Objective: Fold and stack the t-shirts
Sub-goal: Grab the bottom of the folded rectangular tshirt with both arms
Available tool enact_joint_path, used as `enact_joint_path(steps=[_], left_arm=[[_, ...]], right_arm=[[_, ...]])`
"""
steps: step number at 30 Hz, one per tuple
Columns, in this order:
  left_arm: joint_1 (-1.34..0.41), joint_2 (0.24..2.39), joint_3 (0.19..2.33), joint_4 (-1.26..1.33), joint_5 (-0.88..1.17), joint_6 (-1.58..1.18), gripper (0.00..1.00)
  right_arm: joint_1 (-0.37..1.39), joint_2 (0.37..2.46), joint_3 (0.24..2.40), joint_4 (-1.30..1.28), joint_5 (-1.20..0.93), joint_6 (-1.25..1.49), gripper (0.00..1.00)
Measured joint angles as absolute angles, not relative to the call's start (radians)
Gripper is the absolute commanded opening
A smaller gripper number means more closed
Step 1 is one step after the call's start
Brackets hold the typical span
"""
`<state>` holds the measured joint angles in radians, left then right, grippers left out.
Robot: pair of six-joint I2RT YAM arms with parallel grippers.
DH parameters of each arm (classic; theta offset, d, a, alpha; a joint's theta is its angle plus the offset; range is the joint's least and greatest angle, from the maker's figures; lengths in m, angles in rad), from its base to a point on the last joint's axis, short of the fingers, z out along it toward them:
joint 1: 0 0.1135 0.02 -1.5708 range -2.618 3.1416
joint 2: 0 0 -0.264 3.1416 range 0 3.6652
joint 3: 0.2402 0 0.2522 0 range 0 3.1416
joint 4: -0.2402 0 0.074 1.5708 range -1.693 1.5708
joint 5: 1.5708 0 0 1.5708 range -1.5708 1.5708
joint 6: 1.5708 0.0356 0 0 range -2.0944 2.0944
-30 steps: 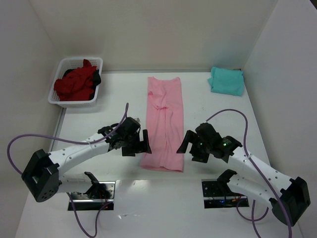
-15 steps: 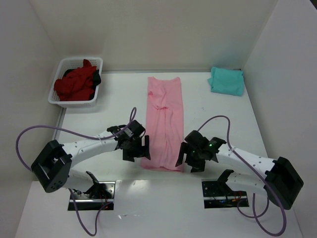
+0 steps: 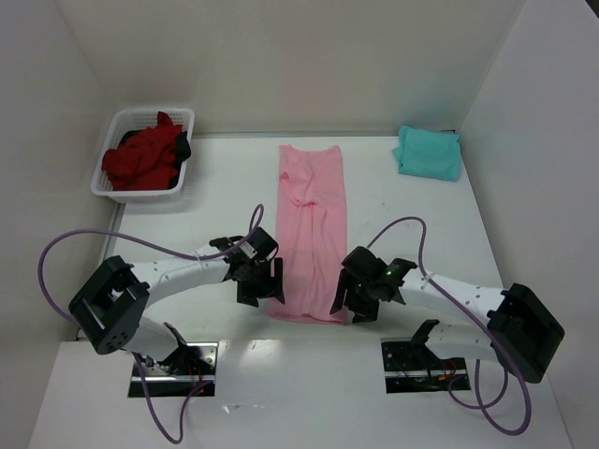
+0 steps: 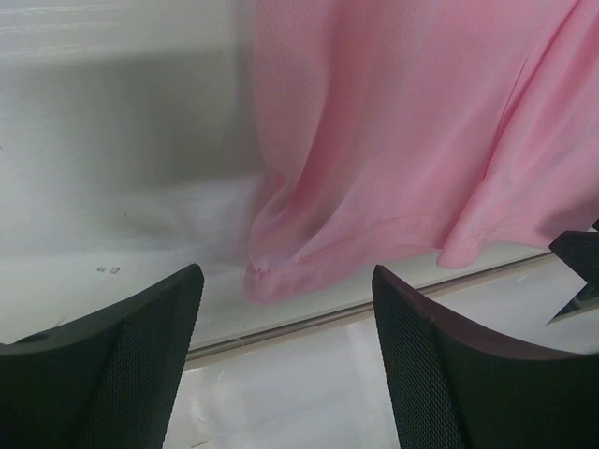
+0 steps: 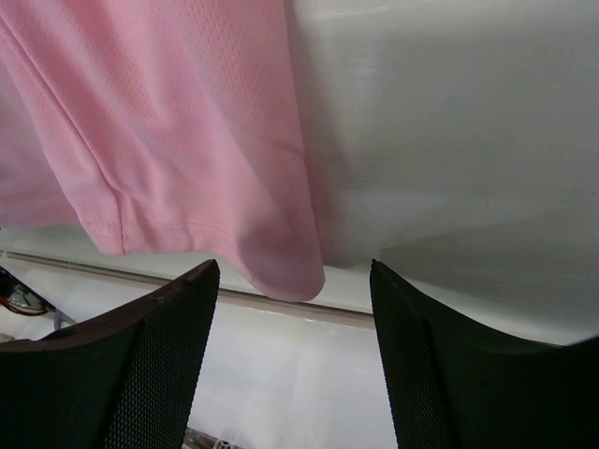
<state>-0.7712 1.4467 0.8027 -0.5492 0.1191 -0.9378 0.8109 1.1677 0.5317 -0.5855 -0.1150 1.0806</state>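
A light pink t-shirt (image 3: 311, 224) is lying as a long narrow strip down the middle of the white surface (image 3: 215, 210), running from the upper centre of the top view to the lower centre, with wrinkles showing near its upper end. The left tool (image 3: 269, 283) is hovering at the strip's lower left corner and the right tool (image 3: 348, 299) at its lower right corner, each just beside the hem.

In the left wrist view the left tool (image 4: 285, 299) is standing released, its jaws spread wide. The pink t-shirt (image 4: 402, 131) is filling the upper right of that frame, and its rounded hem corner is lying between the jaws without being pinched.

In the right wrist view the right tool (image 5: 292, 290) is likewise standing released, jaws wide apart. The pink t-shirt (image 5: 187, 103) is covering the upper left there, its other hem corner reaching down between the jaws. Whether either tool is touching the cloth cannot be told.

A folded teal t-shirt (image 3: 429, 152) is resting in the upper right of the top view, well apart from the pink one. Dark red t-shirts (image 3: 140, 161) are sitting bunched in a white basket (image 3: 140, 194) at the upper left.
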Motion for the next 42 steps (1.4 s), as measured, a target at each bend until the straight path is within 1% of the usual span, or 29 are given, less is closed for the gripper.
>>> enact_joint_path(steps=[5, 6, 7, 8, 10, 11, 14, 15, 17, 18, 21, 22, 23, 24, 26, 27, 29, 30, 32, 33, 39, 42], left_arm=[[-0.771, 1.448, 0.798, -0.546, 0.123, -0.938, 0.80], [-0.771, 1.448, 0.794, -0.546, 0.125, -0.938, 0.79], [-0.771, 1.448, 0.788, -0.546, 0.128, -0.939, 0.75], [-0.771, 1.448, 0.783, -0.546, 0.131, -0.940, 0.74], [-0.772, 1.448, 0.773, -0.547, 0.136, -0.942, 0.70], [-0.772, 1.448, 0.770, -0.547, 0.138, -0.942, 0.66], [-0.771, 1.448, 0.764, -0.541, 0.151, -0.943, 0.60], [-0.772, 1.448, 0.763, -0.539, 0.156, -0.943, 0.58], [-0.772, 1.448, 0.763, -0.534, 0.162, -0.942, 0.56], [-0.771, 1.448, 0.761, -0.529, 0.163, -0.942, 0.55], [-0.771, 1.448, 0.756, -0.517, 0.167, -0.942, 0.50], [-0.771, 1.448, 0.751, -0.513, 0.170, -0.942, 0.47], [-0.771, 1.448, 0.748, -0.512, 0.172, -0.942, 0.42], [-0.771, 1.448, 0.746, -0.512, 0.174, -0.943, 0.39], [-0.771, 1.448, 0.739, -0.506, 0.179, -0.943, 0.35], [-0.771, 1.449, 0.735, -0.502, 0.182, -0.942, 0.30], [-0.771, 1.454, 0.727, -0.496, 0.189, -0.943, 0.23], [-0.772, 1.461, 0.725, -0.495, 0.191, -0.943, 0.19], [-0.771, 1.478, 0.724, -0.492, 0.198, -0.941, 0.04], [-0.771, 1.483, 0.723, -0.492, 0.201, -0.941, 0.00], [-0.771, 1.479, 0.731, -0.500, 0.205, -0.924, 0.00], [-0.772, 1.461, 0.758, -0.519, 0.205, -0.915, 0.00]], right_arm=[[0.812, 1.214, 0.538, -0.550, -0.116, 1.082, 0.71], [0.812, 1.222, 0.539, -0.543, -0.118, 1.083, 0.71], [0.812, 1.227, 0.541, -0.539, -0.121, 1.083, 0.71], [0.812, 1.229, 0.543, -0.533, -0.120, 1.082, 0.69], [0.812, 1.232, 0.543, -0.525, -0.120, 1.080, 0.64], [0.812, 1.236, 0.543, -0.523, -0.120, 1.079, 0.60], [0.812, 1.241, 0.543, -0.523, -0.120, 1.079, 0.52], [0.812, 1.241, 0.543, -0.523, -0.120, 1.079, 0.48], [0.812, 1.241, 0.543, -0.523, -0.120, 1.080, 0.45], [0.812, 1.241, 0.543, -0.523, -0.120, 1.080, 0.41], [0.812, 1.240, 0.543, -0.522, -0.121, 1.080, 0.34], [0.812, 1.240, 0.543, -0.521, -0.121, 1.081, 0.27], [0.812, 1.240, 0.543, -0.518, -0.121, 1.082, 0.25], [0.812, 1.240, 0.543, -0.514, -0.123, 1.084, 0.22], [0.812, 1.240, 0.543, -0.507, -0.129, 1.085, 0.14], [0.812, 1.240, 0.543, -0.503, -0.133, 1.084, 0.10], [0.812, 1.240, 0.542, -0.498, -0.137, 1.087, 0.02], [0.812, 1.240, 0.542, -0.497, -0.139, 1.089, 0.00], [0.812, 1.240, 0.542, -0.495, -0.140, 1.092, 0.00], [0.812, 1.240, 0.542, -0.494, -0.141, 1.093, 0.00], [0.812, 1.227, 0.548, -0.502, -0.143, 1.094, 0.00], [0.812, 1.227, 0.586, -0.529, -0.143, 1.085, 0.00]])
